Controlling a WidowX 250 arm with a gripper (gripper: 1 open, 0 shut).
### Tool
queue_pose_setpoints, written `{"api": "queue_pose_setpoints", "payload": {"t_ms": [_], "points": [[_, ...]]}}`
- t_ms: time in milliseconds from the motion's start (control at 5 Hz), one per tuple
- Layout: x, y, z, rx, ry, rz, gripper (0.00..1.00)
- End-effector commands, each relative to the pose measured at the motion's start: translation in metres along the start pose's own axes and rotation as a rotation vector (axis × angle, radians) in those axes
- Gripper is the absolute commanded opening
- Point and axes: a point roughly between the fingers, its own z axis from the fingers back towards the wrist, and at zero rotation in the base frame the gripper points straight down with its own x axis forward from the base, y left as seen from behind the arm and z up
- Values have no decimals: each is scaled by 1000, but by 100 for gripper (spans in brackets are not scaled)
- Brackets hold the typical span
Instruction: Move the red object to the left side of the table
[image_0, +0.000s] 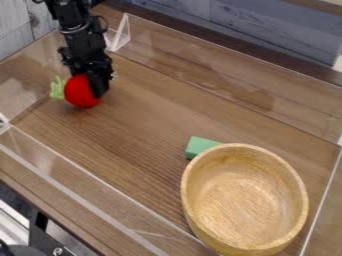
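Note:
The red object (82, 92) is a small round red toy fruit with a light-green leaf on its left side, resting low on the brown wood-grain table (174, 120) near the left end. My black gripper (91, 82) points straight down onto it and is shut on the fruit, its fingers covering the fruit's upper right part. The arm rises out of the top left of the camera view.
A round wooden bowl (246, 200) stands at the front right, with a flat green piece (202, 147) touching its far-left rim. Low clear acrylic walls (80, 180) border the table on all sides; the left wall is close to the gripper.

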Motion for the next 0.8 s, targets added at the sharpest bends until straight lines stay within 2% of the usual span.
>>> {"api": "queue_pose_setpoints", "payload": {"t_ms": [0,200,600], "points": [[10,3,21,13,-37,-9,0],[13,-1,27,-1,-30,-28,0],[3,-10,29,-17,-24,25,0]]}}
